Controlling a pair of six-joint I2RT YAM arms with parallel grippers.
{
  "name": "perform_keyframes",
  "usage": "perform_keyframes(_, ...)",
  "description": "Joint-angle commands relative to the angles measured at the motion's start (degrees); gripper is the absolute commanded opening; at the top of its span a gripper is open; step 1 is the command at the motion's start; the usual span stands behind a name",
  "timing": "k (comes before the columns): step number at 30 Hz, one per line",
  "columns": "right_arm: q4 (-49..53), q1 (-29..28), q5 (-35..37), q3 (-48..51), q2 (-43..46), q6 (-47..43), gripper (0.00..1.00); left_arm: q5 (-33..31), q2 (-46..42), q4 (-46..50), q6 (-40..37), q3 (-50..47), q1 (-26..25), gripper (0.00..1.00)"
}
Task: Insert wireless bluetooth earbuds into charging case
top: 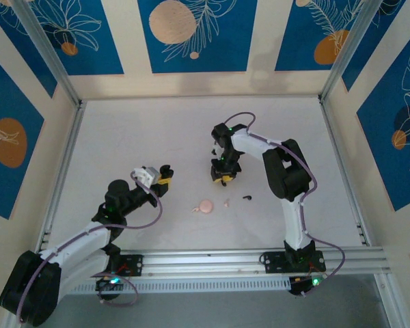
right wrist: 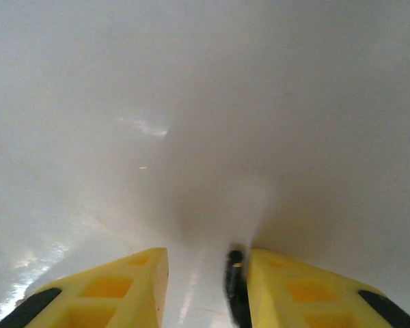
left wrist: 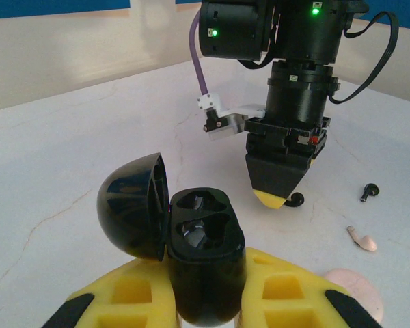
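The left gripper is clamped on the open black case, its lid tipped back at 9 o'clock. Both sockets are empty. At 3 o'clock from it, seen from overhead, the right gripper points down at the table, fingers apart, with a black bud against one finger's inner face. A good pick likely means centring the bud, then closing gently so it cannot squirt out. A second black bud lies at 4 o'clock of that gripper. The pink case, inside unseen, and pink buds lie around 7 o'clock.

Soft, even light; the right wrist view is hazy, with faint glare on the table.
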State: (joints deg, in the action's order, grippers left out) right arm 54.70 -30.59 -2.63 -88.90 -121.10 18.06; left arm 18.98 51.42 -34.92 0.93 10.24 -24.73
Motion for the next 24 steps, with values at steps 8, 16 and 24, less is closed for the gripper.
perform_keyframes(8, 1.8, -4.27, -4.84, 0.24, -0.86, -2.07, 0.34, 0.08, -1.13, 0.1, -1.1, 1.72, 0.74, 0.12)
perform_keyframes(16, 3.28, -5.81, -3.84, 2.86, 2.9, -2.62, 0.33, 0.3, -1.16, 0.25, -1.2, 1.72, 0.78, 0.12)
perform_keyframes(24, 3.44, -3.87, -1.93, 4.02, 11.29, 6.01, 0.39, 1.11, -0.55, 0.81, -1.72, 2.22, 0.74, 0.12)
